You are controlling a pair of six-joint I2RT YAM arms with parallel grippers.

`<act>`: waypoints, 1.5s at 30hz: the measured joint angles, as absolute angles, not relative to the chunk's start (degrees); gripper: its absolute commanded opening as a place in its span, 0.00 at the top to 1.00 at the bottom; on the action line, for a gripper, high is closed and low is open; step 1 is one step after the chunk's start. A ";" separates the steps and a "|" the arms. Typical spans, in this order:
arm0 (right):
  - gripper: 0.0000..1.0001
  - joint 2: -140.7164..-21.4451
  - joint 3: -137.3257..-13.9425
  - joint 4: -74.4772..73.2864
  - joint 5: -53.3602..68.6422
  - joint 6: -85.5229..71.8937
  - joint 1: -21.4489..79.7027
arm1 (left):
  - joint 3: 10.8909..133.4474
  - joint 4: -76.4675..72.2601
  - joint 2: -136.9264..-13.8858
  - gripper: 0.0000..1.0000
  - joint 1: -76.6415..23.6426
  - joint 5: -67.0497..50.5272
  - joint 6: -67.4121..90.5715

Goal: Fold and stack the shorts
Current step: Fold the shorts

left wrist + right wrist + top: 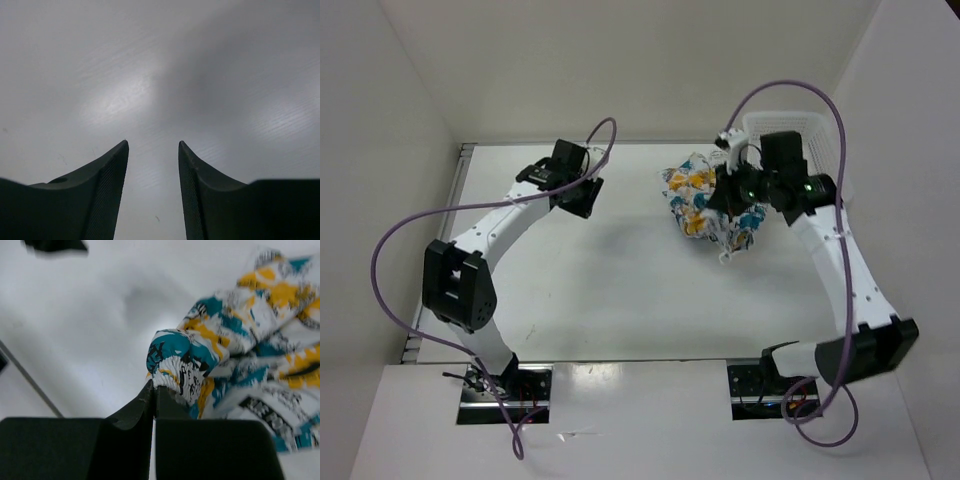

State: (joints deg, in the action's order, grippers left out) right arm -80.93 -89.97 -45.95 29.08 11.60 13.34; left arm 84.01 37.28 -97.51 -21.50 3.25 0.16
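Observation:
The shorts [705, 205] are a crumpled bundle of white fabric with teal, yellow-orange and black print, at the back right of the table. My right gripper [730, 195] is shut on the shorts; in the right wrist view the elastic waistband [177, 372] is pinched at the tips of the gripper [154, 386] and the rest of the shorts [260, 340] hang to the right. My left gripper [582, 195] is open and empty above the bare table at the back left; in the left wrist view it [152, 145] frames only table surface.
A white plastic mesh basket [820, 135] stands at the back right corner, just behind the right arm. White walls close the table on the left, back and right. The table [620, 290] is white.

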 measured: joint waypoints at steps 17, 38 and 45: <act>1.00 -68.99 -68.75 -60.45 12.60 36.42 8.21 | 127.70 29.63 -134.65 0.21 -25.58 -10.98 0.19; 1.00 -69.34 -63.09 -60.23 11.05 36.47 8.21 | 162.78 26.00 -161.75 0.11 -33.28 -5.52 0.19; 1.00 -69.34 -63.09 -60.23 11.38 35.88 8.21 | 162.76 27.31 -164.48 0.73 -34.11 -7.22 0.40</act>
State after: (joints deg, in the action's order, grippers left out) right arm -69.34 -63.09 -60.23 11.38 35.88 8.21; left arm 162.76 27.31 -164.48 -34.11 -7.22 0.40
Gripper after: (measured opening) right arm 0.009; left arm 0.421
